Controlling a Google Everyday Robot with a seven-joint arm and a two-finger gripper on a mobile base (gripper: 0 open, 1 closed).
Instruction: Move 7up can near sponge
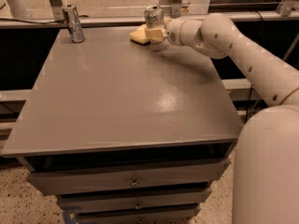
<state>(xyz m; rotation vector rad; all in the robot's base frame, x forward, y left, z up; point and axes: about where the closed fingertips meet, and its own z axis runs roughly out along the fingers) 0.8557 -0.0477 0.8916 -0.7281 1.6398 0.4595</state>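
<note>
Speckled pale flooring (18, 200) shows at the lower left, under a wide grey flat-topped table (121, 92) that fills most of the camera view. Below its top, a stack of grey drawers with small round knobs (133, 183) faces the camera. Beyond the far edge, a pale horizontal rail (107, 20) runs across the dim background.

A big rounded white robot body (268, 171) takes up the lower right corner. From it, a white jointed arm (243, 55) reaches up and to the left over the table's far right part and ends at the far edge.

A tall, slim, shiny silver can (73, 23) stands upright near the far left corner, well apart from everything else.

A silvery-grey 7up can with a pull-tab top (153, 16) stands upright at the far edge, roughly mid-width of the table. Only its upper part is clear, as the end of the arm covers its lower part.

A cream-coloured gripper (156, 33) sits low over the table, right at the foot of the 7up can. Whether it is closed on the can or merely in front of it cannot be told from this angle.

A small pale-yellow soft sponge (138, 34) lies flat just left of the gripper. It seems to touch it, and it is just beside the 7up can.
</note>
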